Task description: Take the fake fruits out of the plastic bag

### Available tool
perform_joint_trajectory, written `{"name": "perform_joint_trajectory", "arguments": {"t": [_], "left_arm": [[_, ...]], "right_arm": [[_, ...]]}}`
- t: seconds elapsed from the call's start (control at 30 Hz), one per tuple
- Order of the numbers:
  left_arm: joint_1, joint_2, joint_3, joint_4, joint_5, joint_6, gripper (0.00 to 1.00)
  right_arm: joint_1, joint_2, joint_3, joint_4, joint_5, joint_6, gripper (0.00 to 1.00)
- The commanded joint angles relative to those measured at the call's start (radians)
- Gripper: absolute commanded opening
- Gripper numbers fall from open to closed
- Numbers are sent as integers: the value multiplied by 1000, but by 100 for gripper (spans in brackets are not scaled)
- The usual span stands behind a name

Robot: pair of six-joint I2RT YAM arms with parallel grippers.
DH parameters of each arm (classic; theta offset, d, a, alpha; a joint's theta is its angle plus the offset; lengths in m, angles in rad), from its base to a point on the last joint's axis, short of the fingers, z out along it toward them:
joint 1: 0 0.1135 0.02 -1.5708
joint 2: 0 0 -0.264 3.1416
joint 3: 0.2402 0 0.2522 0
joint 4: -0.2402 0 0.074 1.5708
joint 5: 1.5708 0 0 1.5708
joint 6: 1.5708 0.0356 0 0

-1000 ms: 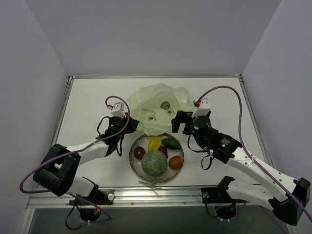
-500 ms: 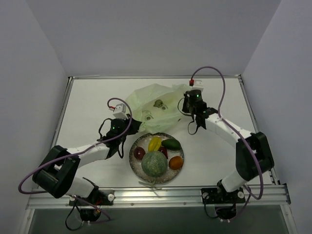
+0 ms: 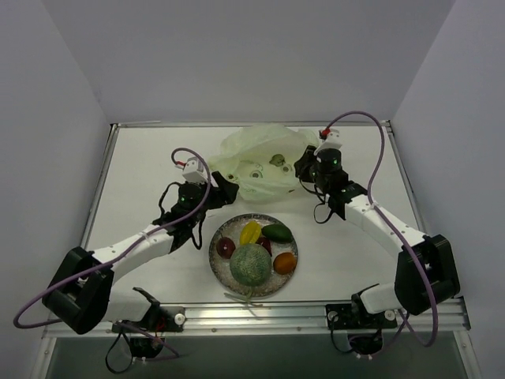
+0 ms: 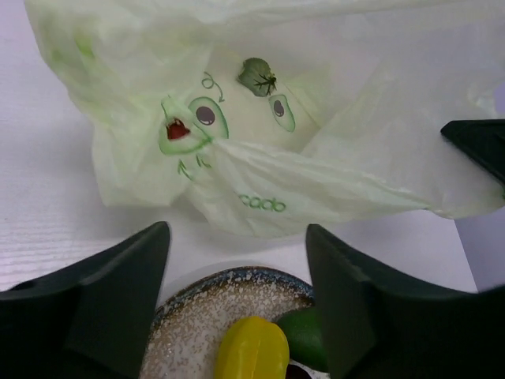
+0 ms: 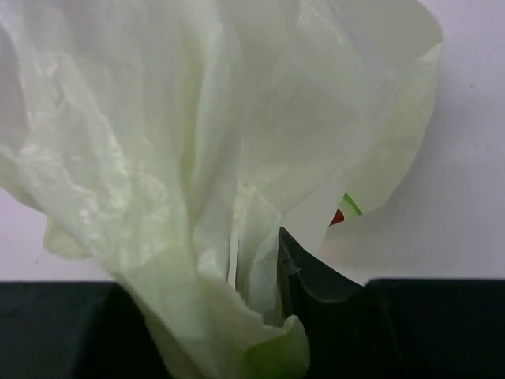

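Right wrist view: the frame is filled by the plastic bag (image 5: 158, 158), which is cut off at the top and left edges. Of the right gripper (image 3: 304, 167) both dark fingers are seen there, partly covered by the bunched film between them.

Left wrist view: the plate (image 4: 197, 316), the yellow fruit (image 4: 252, 351) and the green fruit (image 4: 304, 335) are cropped by the bottom edge. The green one is also partly covered by a finger (image 4: 371, 308) of the left gripper (image 4: 237, 245). A small dark green shape (image 4: 256, 76) is seen at the bag; it may be a fruit, but print or object cannot be told.
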Motion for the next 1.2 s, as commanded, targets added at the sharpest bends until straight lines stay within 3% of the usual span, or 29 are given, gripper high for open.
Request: {"name": "perform_joint_trajectory", "arguments": {"t": [0.0, 0.03, 0.1, 0.13, 0.3, 0.53, 0.73, 0.93, 1.07, 1.17], "left_arm": [[-7, -91, 40, -107, -2, -16, 73], [-10, -112, 32, -119, 24, -16, 99], [-13, -196, 27, -206, 27, -10, 94], [-14, -233, 29, -234, 9, -5, 94], [-17, -453, 108, -487, -53, 62, 94], [-14, -539, 352, -846, -108, 211, 94], [-14, -654, 520, -1044, -129, 378, 94], [-14, -787, 474, -1086, -187, 435, 94], [-16, -814, 373, -1044, -169, 391, 94], [-14, -800, 391, -1032, -183, 392, 94]], "right_arm": [[10, -41, -32, 5, 38, 25, 25], [5, -43, -32, -2, 27, 13, 39], [4, -22, 5, -30, -25, -13, 58], [4, -11, 20, -71, -26, -35, 74], [-25, -44, 80, -134, -25, -64, 100], [-19, -287, 166, -293, -25, -69, 100], [-15, -629, 119, -392, 38, -60, 100], [-16, -949, 13, -469, 156, -41, 100], [-15, -1011, -90, -470, 185, 9, 100], [-16, -985, -52, -476, 174, -13, 100]]}}
